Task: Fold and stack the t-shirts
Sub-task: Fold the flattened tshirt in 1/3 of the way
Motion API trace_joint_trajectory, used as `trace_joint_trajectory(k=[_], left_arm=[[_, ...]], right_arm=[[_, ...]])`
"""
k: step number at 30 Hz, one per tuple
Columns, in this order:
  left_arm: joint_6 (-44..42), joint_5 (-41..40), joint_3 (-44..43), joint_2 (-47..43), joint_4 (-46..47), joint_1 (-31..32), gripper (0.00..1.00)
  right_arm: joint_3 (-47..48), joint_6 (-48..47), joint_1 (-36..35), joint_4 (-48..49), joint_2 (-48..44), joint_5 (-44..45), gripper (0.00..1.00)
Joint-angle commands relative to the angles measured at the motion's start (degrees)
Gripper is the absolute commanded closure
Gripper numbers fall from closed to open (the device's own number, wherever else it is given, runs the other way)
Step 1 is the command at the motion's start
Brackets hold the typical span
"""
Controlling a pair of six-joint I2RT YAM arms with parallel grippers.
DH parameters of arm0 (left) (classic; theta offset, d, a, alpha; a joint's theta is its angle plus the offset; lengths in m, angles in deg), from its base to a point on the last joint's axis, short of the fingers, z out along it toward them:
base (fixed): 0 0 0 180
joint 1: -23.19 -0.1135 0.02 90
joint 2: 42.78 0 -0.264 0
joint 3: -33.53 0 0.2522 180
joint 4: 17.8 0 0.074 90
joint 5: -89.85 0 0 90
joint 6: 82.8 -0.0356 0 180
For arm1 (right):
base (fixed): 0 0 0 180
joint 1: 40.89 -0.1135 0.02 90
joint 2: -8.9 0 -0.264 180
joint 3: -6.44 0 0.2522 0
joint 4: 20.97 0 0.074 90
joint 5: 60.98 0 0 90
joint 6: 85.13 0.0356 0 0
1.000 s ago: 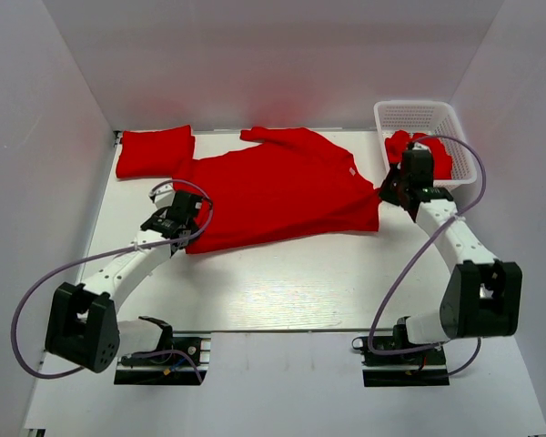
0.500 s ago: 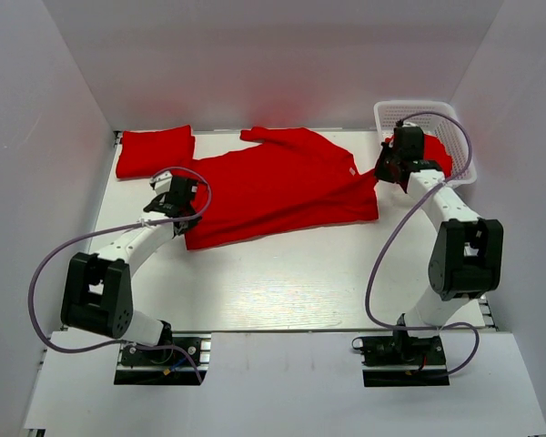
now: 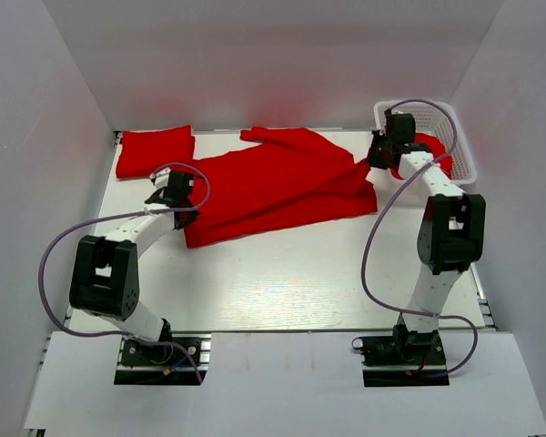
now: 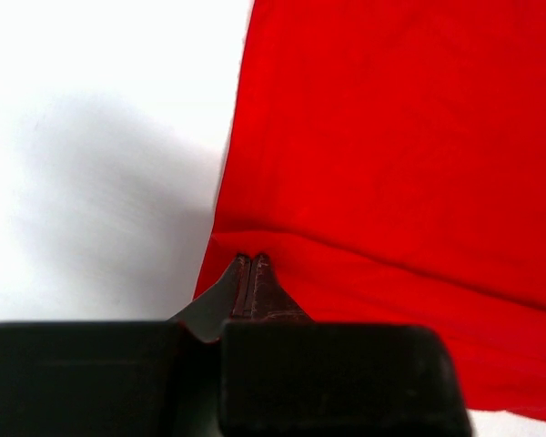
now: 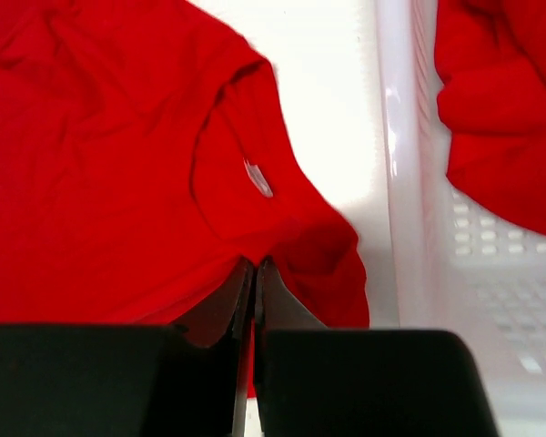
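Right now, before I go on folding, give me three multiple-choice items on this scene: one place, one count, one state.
1. Where does the folded t-shirt lie?
A) far-left corner of the table
B) near-left corner
C) near-right corner

2. How many t-shirts lie on the table outside the basket?
A) one
B) two
C) four

3. How is the left gripper?
A) wide open
B) out of view
C) shut on the spread t-shirt

Answers:
1 A, it sits at the far-left corner.
2 B, one is folded and one is spread.
3 C, the left wrist view shows its fingers pinching the cloth edge.
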Motion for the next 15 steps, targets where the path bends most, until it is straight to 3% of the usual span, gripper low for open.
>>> trace_joint_trajectory(k=[1, 8, 10, 12, 14, 15], left_arm=[[-1.5, 0.2, -2.6, 2.1, 2.0, -0.8, 1.0], [-2.0, 0.2, -5.1, 5.4, 1.4, -2.0, 1.0], [-1.5, -0.4, -5.8, 6.0, 0.7, -2.5, 0.9], [-1.5, -1.0, -6.3, 6.0, 0.7, -2.5, 0.55], [-1.5, -1.6, -6.9, 6.0, 0.7, -3.0, 0.37], [-1.5, -2.1, -7.6, 6.0, 0.7, -3.0, 0.02]], right_arm=[[5.8, -1.5, 0.1, -0.1, 2.4, -0.9, 1.0], [12.4, -1.1, 0.0, -2.0, 8.6, -3.8, 1.0], [14.3, -1.4, 0.0, -1.9, 10.2, -4.9, 1.0], [17.0, -1.4, -0.2, -2.0, 11.3, -5.9, 1.0], [18.9, -1.5, -0.1, -2.4, 14.1, -7.3, 0.94], [21.7, -1.4, -0.3, -2.3, 14.8, -7.4, 0.9]])
